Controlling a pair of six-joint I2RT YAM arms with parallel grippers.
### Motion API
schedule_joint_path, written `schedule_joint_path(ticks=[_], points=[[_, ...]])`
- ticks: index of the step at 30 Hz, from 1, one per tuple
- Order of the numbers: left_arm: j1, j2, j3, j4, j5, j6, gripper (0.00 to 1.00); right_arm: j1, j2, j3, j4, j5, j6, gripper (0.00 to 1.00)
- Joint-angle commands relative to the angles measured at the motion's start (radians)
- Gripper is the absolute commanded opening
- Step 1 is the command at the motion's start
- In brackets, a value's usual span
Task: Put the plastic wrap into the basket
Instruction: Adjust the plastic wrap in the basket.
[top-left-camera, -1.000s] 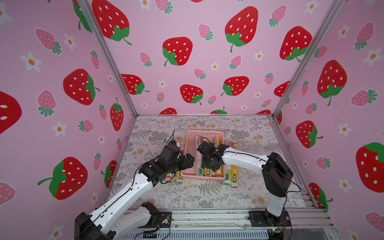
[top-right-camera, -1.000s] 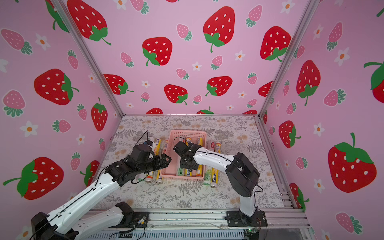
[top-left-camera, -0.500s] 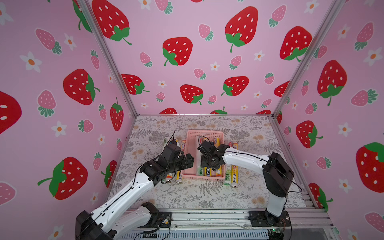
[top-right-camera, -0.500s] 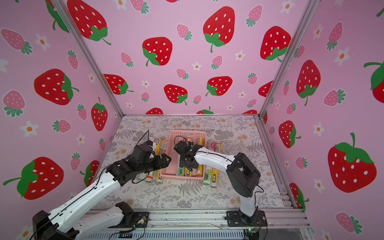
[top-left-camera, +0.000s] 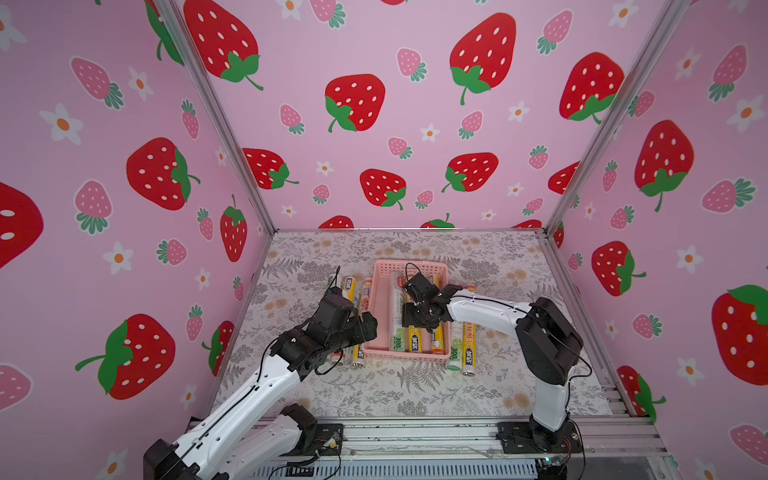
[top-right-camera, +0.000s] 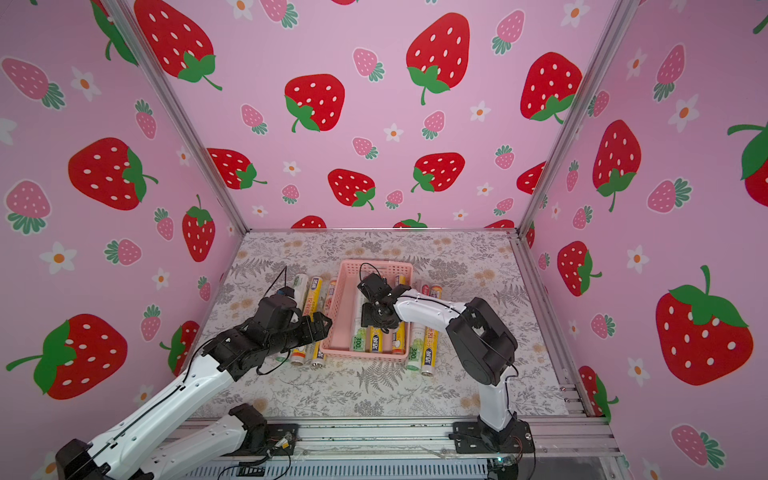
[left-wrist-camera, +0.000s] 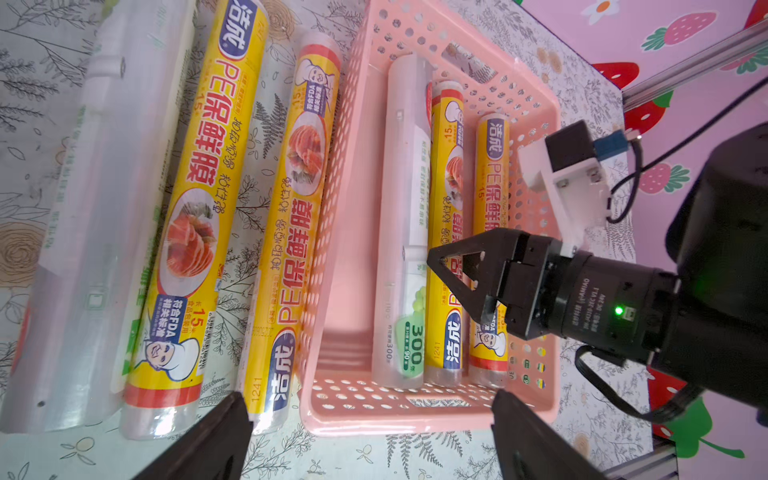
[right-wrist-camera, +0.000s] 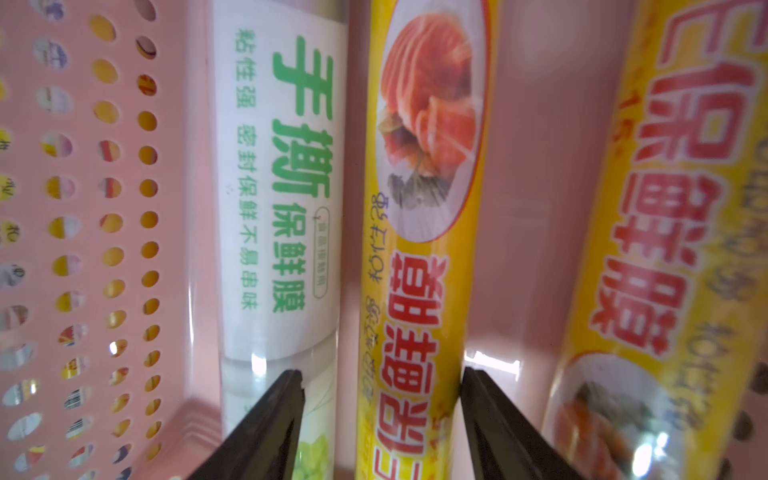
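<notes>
In both top views the basket (top-left-camera: 410, 264) (top-right-camera: 376, 264) stands mid-worktop (top-left-camera: 415, 390) with its long axis running 12 to 6 o'clock. Three units of plastic wrap lie inside it side by side: a white roll (top-left-camera: 397, 311), a middle yellow roll (top-left-camera: 414, 338) and an outer yellow roll (top-left-camera: 436, 338). Three loose rolls (top-left-camera: 350, 286) lie on the worktop at the basket's 9 o'clock, and two further rolls (top-left-camera: 468, 345) lie at its 3 o'clock. The right gripper (top-left-camera: 417, 322) hangs over the basket contents. The left gripper (top-left-camera: 368, 328) sits at the basket's 8 o'clock. In the left wrist view the left fingers (left-wrist-camera: 224, 436) are spread wide and released, with only the basket's end wall (left-wrist-camera: 415, 415) below the gap. The right gripper (left-wrist-camera: 457, 286) is low over the two yellow rolls. In the right wrist view the right fingers (right-wrist-camera: 282, 407) straddle the middle yellow roll (right-wrist-camera: 419, 249), which rests on the basket floor. One finger overlaps the white roll (right-wrist-camera: 282, 187) with a visible gap to the yellow roll, and the other sits just beside it. The grip is released, not clamped.
</notes>
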Motion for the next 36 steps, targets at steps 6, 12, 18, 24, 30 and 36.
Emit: schedule_joint_path(ticks=[6, 12, 18, 24, 30, 36], points=[[0.005, 0.010, -0.072, 0.045, 0.032, 0.016, 0.90, 0.005, 0.012, 0.041, 0.093, -0.098, -0.030, 0.65], [0.005, 0.032, -0.083, 0.057, 0.028, 0.008, 0.89, 0.005, -0.021, 0.050, 0.091, -0.057, -0.036, 0.65], [0.005, 0.045, -0.088, 0.074, 0.039, 0.020, 0.85, 0.003, -0.182, 0.007, 0.019, 0.075, -0.045, 0.64], [0.006, 0.067, -0.084, 0.106, 0.103, 0.028, 0.83, -0.033, -0.371, -0.075, -0.183, 0.258, 0.014, 0.63], [0.004, 0.062, -0.072, 0.107, 0.124, 0.031, 0.84, -0.126, -0.554, -0.280, -0.291, 0.299, 0.096, 0.63], [0.001, 0.049, -0.072, 0.107, 0.129, 0.021, 0.84, -0.203, -0.605, -0.460, -0.238, 0.186, 0.101, 0.65]])
